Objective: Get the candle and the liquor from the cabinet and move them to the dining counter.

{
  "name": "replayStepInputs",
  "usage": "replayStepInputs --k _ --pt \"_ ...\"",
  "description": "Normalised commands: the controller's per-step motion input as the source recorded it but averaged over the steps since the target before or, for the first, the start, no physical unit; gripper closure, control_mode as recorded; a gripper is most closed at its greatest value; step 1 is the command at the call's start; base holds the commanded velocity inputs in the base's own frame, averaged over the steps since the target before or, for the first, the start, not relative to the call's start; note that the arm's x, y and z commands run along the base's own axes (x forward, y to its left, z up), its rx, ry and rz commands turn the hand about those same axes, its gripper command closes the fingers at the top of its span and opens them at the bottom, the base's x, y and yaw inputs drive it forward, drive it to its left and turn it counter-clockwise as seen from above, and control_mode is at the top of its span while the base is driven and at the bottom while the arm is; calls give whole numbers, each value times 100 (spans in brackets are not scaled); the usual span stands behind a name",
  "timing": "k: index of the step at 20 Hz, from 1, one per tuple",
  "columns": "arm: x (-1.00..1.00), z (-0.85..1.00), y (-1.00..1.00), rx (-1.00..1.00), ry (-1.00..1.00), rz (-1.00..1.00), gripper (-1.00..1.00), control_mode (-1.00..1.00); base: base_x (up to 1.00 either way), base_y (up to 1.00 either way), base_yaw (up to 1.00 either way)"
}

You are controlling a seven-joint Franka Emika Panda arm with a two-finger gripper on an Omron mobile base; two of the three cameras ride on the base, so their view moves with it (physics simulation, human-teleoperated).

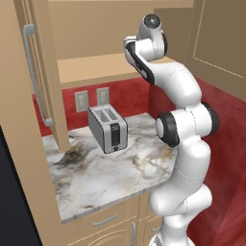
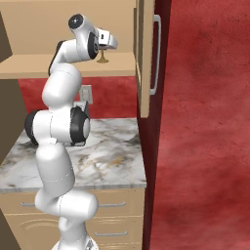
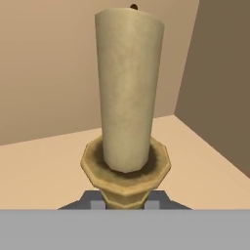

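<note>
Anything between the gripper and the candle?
Nothing: in the hand view the gripper is shut on the candle at its brass holder, inside the cabinet.

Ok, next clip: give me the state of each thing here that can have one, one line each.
candle: upright on the cabinet shelf, unlit.
pincer: shut on the candle's holder stem.
cabinet: doors open.
toaster: standing on the marble worktop, slots empty.
drawers: closed.
</note>
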Motion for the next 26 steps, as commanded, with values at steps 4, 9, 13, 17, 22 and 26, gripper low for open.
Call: replayStepInputs --k 4,9,13,17,22,26 --pt "0 -5 0 0 1 0 100 -100 0 0 0" --pt "-1 -8 0 0 0 0 100 -100 0 0 0" --pt "-10 -12 10 0 0 0 100 -100 0 0 0" --pt "-24 -13 17 0 -1 0 100 -100 0 0 0" --pt "-75 -18 17 0 -8 0 100 -100 0 0 0" --pt "-100 -18 15 0 -7 0 100 -100 0 0 0"
